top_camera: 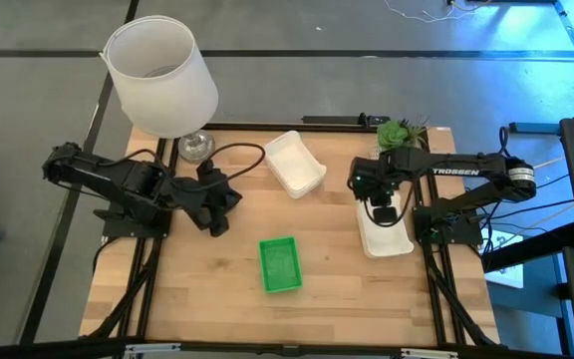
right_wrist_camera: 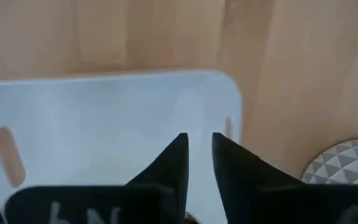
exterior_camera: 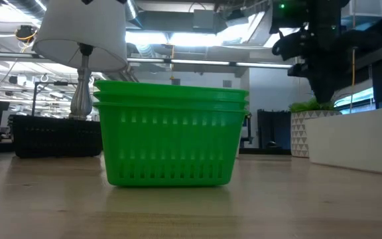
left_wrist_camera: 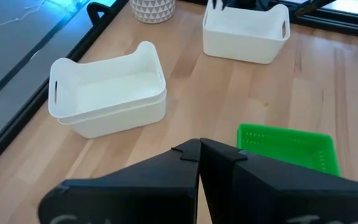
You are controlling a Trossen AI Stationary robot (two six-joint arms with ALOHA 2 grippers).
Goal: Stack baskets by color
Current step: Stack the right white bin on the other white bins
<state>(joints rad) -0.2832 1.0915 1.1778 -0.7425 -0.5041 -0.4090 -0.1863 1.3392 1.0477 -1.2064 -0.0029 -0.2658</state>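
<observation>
1. The wooden worktop carries everything, with a dark arm coming in from each side.
2. A big white lampshade on its stand rises over the far left corner of the worktop.
3. The left arm lies along the left side; the left gripper sits high over the boards, left of centre, its fingers pressed together with nothing between them.
4. The right arm reaches in from the right; the right gripper hangs over the far end of the single white basket. Its fingers stand a narrow gap apart above that basket's inside, and whether they touch it cannot be told.
5. That white basket lies at the right edge of the worktop, just nearer than the small potted plant.
6. Two more white baskets, nested as a white stack, sit tilted at the far middle of the worktop, well apart from the single one.
7. The green stack rests in the near middle; the low view shows three green rims nested one in another.
8. The black baskets appear only in the low view, on the left in front of the lamp's stem.
</observation>
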